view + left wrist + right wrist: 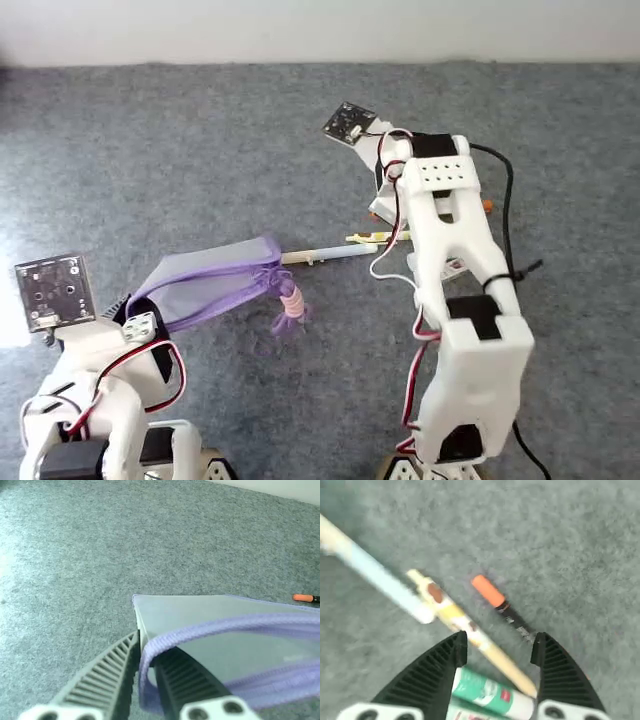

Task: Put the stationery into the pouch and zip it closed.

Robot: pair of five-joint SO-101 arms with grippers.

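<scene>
1. The pouch [205,282] is held up above the worktop [150,150]. Its corner is pinched tight by the fingers [185,677] of the left gripper [146,647], seemingly to steady it with the mouth turned toward the pens.
2. The right gripper [501,640] is held over the cream pencil [465,622], its fingers spread wide, apparently to straddle it.
3. The orange-capped pen [492,595] and the pale blue pen [375,575] are not yet in the pouch.

Table surface: a grey, mottled, felt-like covering [150,150] that runs to every side.
Far edge: a plain white band [300,30] meets the grey in a straight line; wall or board, cannot tell.
Light: soft and even, with a paler patch [8,325] at the high view's left edge.
</scene>
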